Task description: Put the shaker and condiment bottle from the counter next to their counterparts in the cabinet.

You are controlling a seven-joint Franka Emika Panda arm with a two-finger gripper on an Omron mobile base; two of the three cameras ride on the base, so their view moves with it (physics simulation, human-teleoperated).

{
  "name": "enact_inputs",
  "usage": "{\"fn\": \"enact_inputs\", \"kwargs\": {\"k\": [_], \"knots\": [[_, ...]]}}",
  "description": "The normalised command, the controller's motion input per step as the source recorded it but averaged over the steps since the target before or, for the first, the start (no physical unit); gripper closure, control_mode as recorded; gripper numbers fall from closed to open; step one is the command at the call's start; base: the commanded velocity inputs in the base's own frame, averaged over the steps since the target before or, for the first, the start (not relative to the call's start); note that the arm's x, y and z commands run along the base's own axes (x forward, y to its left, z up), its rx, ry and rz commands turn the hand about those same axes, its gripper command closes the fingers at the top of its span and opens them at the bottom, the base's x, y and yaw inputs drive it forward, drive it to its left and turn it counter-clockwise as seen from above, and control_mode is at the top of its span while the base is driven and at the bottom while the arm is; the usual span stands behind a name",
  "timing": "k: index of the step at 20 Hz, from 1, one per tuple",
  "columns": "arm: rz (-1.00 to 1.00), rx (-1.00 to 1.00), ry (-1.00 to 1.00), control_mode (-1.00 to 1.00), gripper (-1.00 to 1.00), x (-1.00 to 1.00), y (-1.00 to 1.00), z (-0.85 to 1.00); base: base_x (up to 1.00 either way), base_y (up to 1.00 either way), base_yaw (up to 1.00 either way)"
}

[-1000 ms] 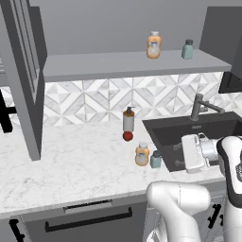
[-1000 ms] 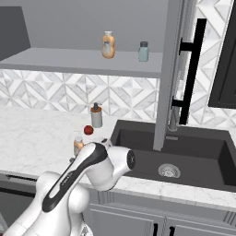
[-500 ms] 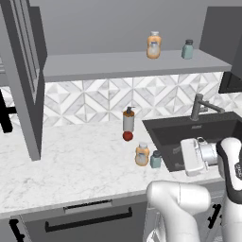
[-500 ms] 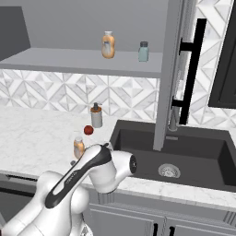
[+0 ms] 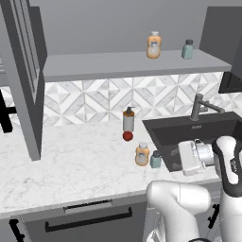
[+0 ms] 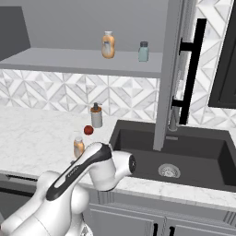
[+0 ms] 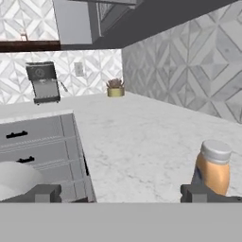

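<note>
The tool (image 7: 121,193), fingers spread wide and empty, lines up low along the counter (image 5: 71,160) toward the condiment bottle (image 7: 213,166) and shaker (image 5: 155,159) (side by side near the sink (image 5: 189,130)), apparently readying a sideways grasp.
</note>
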Motion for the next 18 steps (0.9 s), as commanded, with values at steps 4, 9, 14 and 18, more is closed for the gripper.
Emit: {"fn": "enact_inputs", "kwargs": {"k": [4,9,14,18], "knots": [[0.03,0.03,0.11,-1.00,-1.00,0.18,0.00,0.00,0.00,0.00,0.00],[0.05,0.01,0.09,-1.00,-1.00,0.12,0.00,-0.04,0.00,0.00,0.00],[0.05,0.00,0.04,-1.00,-1.00,0.26,0.06,-0.21,0.00,0.00,0.00],[0.04,0.01,-0.02,-1.00,-1.00,0.34,0.01,-0.13,0.00,0.00,0.00]]}}
